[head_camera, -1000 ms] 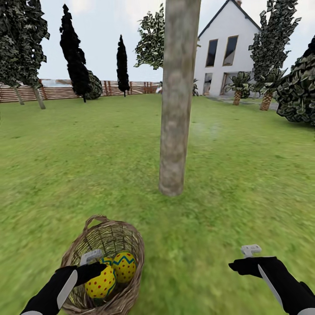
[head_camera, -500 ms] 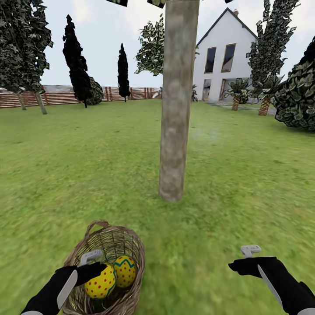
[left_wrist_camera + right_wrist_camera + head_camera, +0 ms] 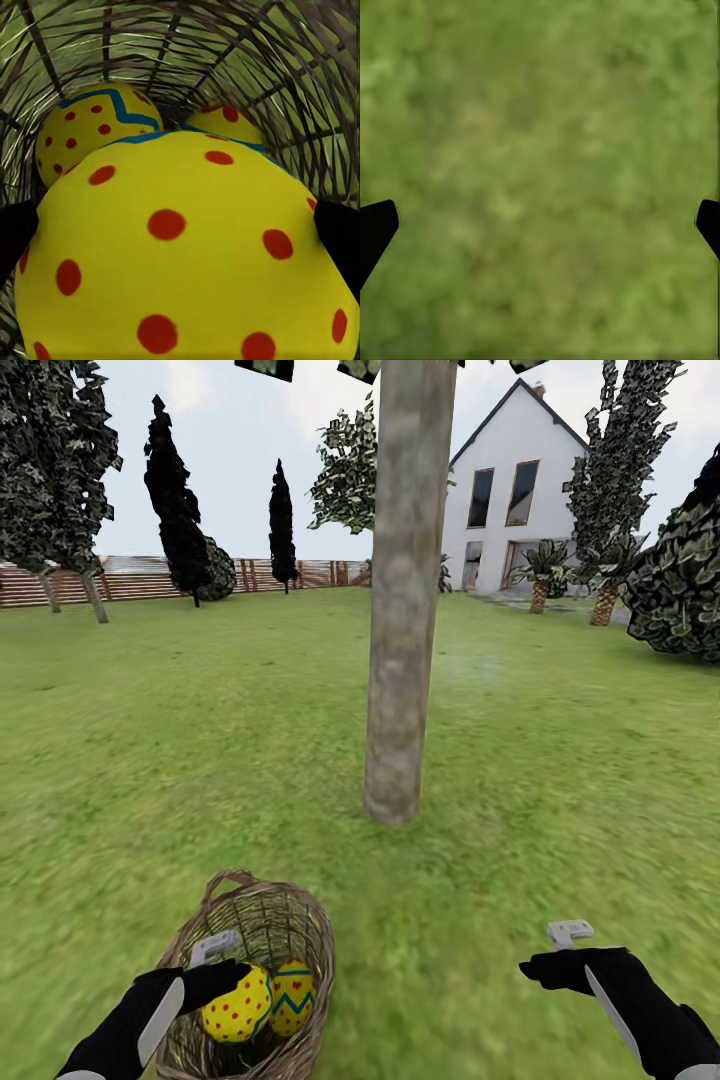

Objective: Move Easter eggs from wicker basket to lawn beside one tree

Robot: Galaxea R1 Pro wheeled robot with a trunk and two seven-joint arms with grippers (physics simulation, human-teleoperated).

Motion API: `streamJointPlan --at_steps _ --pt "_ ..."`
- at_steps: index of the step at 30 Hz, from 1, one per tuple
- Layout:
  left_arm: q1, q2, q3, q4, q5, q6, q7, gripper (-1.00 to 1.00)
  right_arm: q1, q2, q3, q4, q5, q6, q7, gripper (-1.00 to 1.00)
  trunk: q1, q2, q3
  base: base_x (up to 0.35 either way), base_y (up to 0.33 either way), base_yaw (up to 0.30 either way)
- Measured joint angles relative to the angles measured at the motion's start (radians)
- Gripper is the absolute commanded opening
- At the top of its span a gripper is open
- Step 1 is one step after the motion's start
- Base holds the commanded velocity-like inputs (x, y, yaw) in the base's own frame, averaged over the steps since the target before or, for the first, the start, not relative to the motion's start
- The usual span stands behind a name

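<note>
The left gripper [image 3: 232, 988] clamps a red-dotted Easter egg [image 3: 237, 1005] inside the wicker basket [image 3: 290, 920], with 2 more eggs [image 3: 96, 127] [image 3: 225, 120] beyond it. The basket stands on the lawn [image 3: 520, 780] near the tree trunk [image 3: 402, 610]. The right gripper [image 3: 540, 225] hangs over grass, jaws apart.

A red-dotted yellow egg [image 3: 180, 262] sits between the left gripper's fingertips [image 3: 337, 240]. Two more eggs [image 3: 94, 131] lie behind it inside the wicker basket [image 3: 300, 82].
</note>
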Motion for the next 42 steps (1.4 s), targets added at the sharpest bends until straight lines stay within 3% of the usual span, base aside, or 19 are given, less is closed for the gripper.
streamJointPlan --at_steps 3,5,7,25,42 --pt "0.0 0.0 0.001 -0.001 0.0 0.0 0.002 -1.0 0.0 0.003 0.0 0.0 0.0 0.0 -0.01 1.0 -0.011 0.021 0.009 -0.047 0.034 0.0" --pt "0.0 -0.003 0.0 -0.001 0.001 0.0 0.06 -1.0 0.0 0.003 0.0 0.0 0.0 0.0 -0.01 1.0 -0.019 0.035 0.016 -0.005 0.004 0.0" --pt "0.0 -0.024 -0.001 -0.001 0.0 -0.002 0.084 -1.0 0.0 0.003 0.0 0.0 0.0 0.0 -0.01 1.0 -0.027 0.049 0.022 0.0 0.0 0.0" --pt "0.0 -0.038 -0.002 -0.001 -0.002 -0.003 0.087 -1.0 0.0 0.003 0.0 0.0 0.0 -0.001 -0.01 1.0 -0.096 0.175 0.078 0.0 0.002 0.0" --pt "0.0 -0.042 -0.003 0.0 -0.002 -0.004 0.086 -1.0 0.0 0.0 -0.001 0.016 -0.003 -0.006 -0.01 1.0 -0.095 0.175 0.078 -0.079 0.0 0.0"
